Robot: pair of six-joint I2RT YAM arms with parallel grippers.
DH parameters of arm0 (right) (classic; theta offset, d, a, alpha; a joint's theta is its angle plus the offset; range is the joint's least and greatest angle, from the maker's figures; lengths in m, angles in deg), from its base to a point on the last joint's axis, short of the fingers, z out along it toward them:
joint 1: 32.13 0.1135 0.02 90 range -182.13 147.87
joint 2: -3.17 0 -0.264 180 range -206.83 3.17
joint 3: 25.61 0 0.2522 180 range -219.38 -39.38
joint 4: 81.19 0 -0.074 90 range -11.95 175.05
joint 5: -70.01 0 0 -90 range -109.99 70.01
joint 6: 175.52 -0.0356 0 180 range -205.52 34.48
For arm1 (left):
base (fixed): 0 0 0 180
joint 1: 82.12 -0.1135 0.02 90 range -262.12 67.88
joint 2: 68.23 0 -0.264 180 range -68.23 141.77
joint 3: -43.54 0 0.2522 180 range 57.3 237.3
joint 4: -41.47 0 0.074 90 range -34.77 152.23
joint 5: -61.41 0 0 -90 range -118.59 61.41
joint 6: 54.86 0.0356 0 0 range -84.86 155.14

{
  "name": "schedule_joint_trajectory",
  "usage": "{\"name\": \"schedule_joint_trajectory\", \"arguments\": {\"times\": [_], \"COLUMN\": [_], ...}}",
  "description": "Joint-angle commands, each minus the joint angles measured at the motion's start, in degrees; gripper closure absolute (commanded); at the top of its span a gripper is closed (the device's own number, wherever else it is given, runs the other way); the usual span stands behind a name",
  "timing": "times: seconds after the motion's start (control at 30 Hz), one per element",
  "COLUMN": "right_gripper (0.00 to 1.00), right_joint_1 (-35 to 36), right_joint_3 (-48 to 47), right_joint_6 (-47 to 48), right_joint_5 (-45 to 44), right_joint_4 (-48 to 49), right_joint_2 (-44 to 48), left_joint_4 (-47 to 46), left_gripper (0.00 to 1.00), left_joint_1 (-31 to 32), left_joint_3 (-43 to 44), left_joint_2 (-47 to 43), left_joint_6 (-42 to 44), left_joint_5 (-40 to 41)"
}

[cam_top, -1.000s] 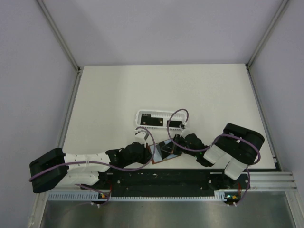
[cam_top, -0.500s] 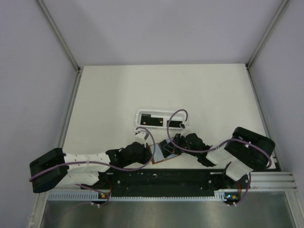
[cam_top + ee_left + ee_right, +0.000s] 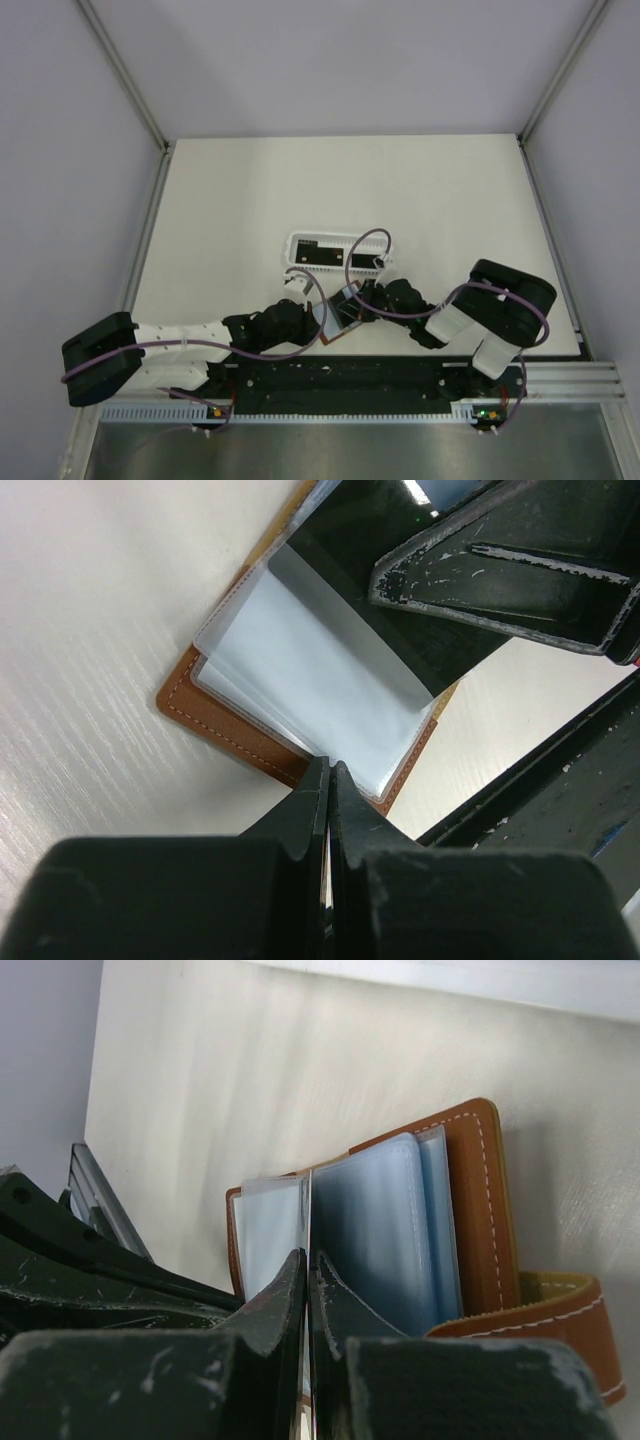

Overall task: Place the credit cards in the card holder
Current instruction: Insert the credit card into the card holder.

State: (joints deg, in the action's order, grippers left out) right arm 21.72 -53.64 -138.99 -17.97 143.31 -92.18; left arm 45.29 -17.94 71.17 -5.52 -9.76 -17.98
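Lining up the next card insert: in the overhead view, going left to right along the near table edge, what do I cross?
From the left: left claw, shut on the card holder, then right claw, also shut on it.

soft, even light with faint shadows; the left pincer (image 3: 328, 772) looms blurred.

Right claw (image 3: 355, 300) farther left on card holder (image 3: 338, 322)

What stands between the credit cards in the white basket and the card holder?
The near wall of the white basket lies between the credit cards and the card holder. The left gripper and right gripper are shut on its clear sleeves, crowding the pockets; the right arm's purple cable loops above the basket.
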Motion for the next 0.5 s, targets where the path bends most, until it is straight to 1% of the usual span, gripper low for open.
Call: {"name": "schedule_joint_trajectory", "arguments": {"times": [0.0, 0.47], "right_gripper": [1.0, 1.0], "right_joint_1": [1.35, 2.67], "right_joint_3": [1.25, 3.37], "right_joint_6": [-1.19, -2.78], "right_joint_5": [2.2, 5.18], "right_joint_4": [0.27, 0.01], "right_joint_2": [-3.79, -0.45], "left_joint_4": [2.99, 2.29], "left_gripper": [1.0, 1.0], "left_joint_1": [-0.02, -0.02], "left_joint_3": [-1.83, -1.91], "left_joint_2": [-0.14, 0.47], "left_joint_6": [0.61, 0.43], "left_joint_5": [1.08, 1.08]}}
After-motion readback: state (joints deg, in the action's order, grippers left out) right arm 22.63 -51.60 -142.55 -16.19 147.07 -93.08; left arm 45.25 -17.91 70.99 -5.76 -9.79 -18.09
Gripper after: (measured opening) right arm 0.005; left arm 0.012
